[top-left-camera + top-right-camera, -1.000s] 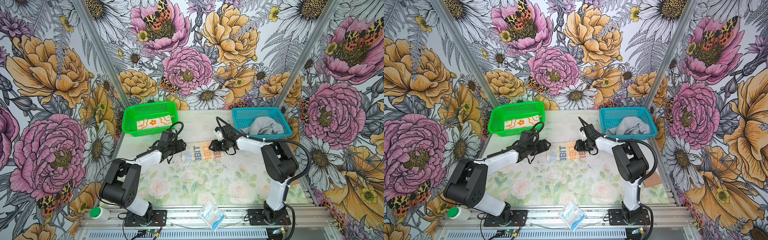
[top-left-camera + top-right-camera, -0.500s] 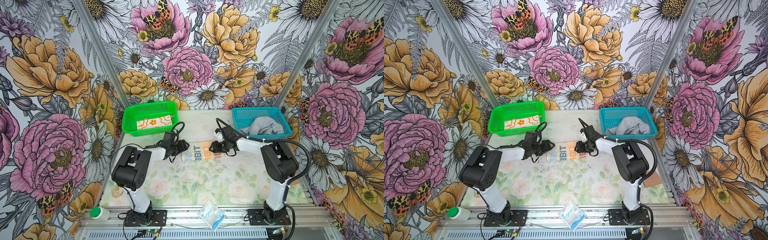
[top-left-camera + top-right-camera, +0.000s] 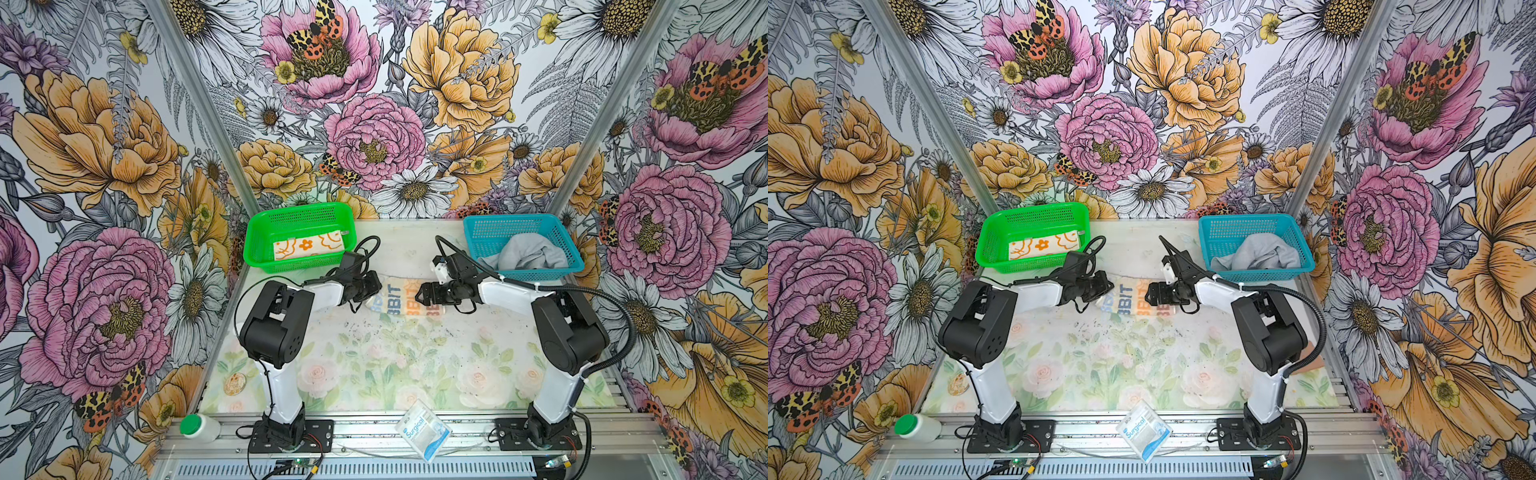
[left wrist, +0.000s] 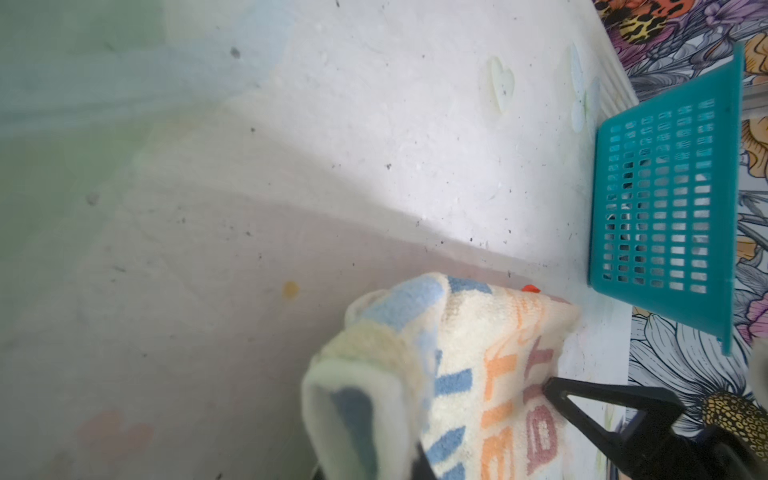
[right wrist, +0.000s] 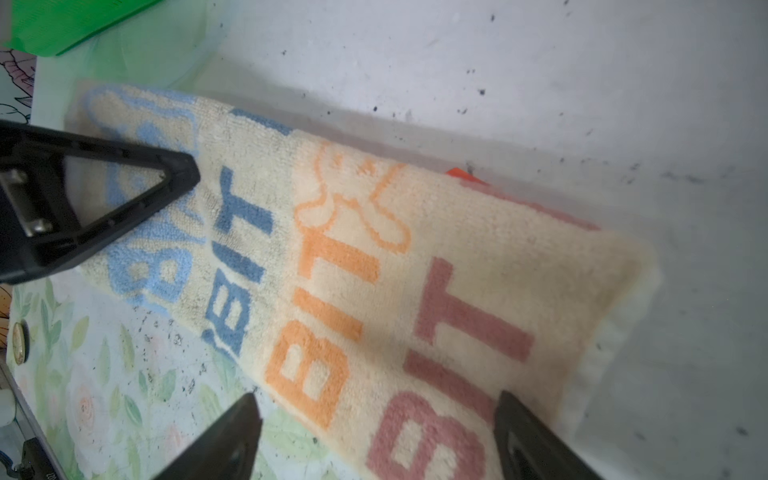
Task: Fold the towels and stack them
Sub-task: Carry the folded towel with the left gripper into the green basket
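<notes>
Clamped at one end by the left gripper (image 3: 374, 287), with the right gripper (image 3: 420, 296) spread open, the pale "RABBIT"-lettered terry towel (image 3: 395, 297) could be dragged unfolded.

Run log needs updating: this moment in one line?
left jaws: shut on RABBIT towel; right jaws: open, over its other end; flower towel: green basket; grey towel: blue basket

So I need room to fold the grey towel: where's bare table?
Bare: the table's near half, from the RABBIT towel to the front rail. Crowded: the far strip, with left end effector, right end effector, green basket, blue basket.
</notes>
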